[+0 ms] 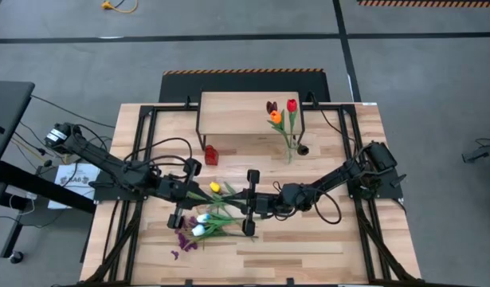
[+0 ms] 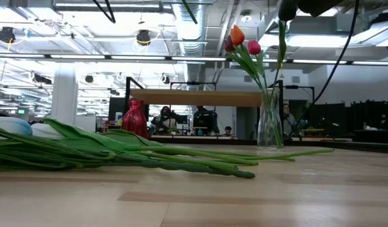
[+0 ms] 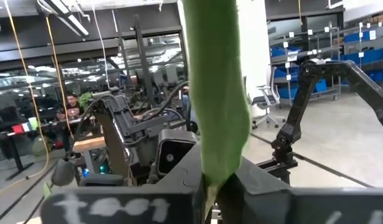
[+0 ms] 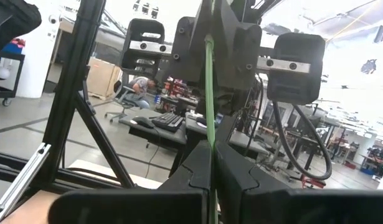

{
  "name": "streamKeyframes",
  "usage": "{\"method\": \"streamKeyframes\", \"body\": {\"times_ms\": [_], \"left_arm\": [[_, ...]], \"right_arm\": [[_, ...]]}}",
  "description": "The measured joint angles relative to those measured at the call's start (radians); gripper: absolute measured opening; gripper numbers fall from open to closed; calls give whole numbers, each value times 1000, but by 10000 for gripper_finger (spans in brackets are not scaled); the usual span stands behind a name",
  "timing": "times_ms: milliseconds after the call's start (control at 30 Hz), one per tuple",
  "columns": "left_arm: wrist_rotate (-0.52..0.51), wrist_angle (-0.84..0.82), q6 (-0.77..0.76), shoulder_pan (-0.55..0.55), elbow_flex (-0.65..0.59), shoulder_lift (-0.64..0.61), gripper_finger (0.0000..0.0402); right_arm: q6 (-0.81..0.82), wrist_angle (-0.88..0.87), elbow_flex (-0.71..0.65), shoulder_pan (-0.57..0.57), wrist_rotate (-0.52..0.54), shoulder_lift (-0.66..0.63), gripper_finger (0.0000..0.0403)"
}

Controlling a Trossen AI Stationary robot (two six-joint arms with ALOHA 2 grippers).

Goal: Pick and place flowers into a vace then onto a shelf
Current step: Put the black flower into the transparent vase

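Left claw (image 1: 195, 191) is at mid-worktop, closed on a broad green leaf or stem, which fills its wrist view between the pinched fingers. Yellow tulip (image 1: 214, 187) lies just right of it.

The loose flowers (image 1: 203, 226) lie flat on the near part of the worktop (image 1: 308, 247): white tulip, purple sprigs, long green stems.

Right claw (image 1: 251, 199) is at centre, closed on a thin green stem (image 4: 209, 93) that runs straight up between its fingers.

Far right of centre: glass vase (image 2: 270, 126) with orange, red and dark tulips, standing at the shelf (image 1: 245, 108). Small red vase (image 1: 211, 154) stands by the shelf's left leg.

Handling, judged: artificial stems look light, springy, thin and somewhat slick; heads top-heavy. Grip mid-stem below the leaves, not the blossom. Glass vase is fragile and tips easily.

Writing: a white sheet (image 1: 73, 177) at the left edge carries print too small to read.
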Motion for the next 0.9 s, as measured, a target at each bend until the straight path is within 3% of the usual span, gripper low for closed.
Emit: {"method": "streamKeyframes", "body": {"times_ms": [233,633,900], "left_arm": [[-16,-62,16,-1,16,-1,2],[-71,-592,-6,1,259,5,0],[-88,-724,-25,2,274,12,0]], "right_arm": [[1,-19,-1,-1,2,0,16],[-3,-11,0,12,57,0,97],[-87,29,2,52,85,0,121]]}}
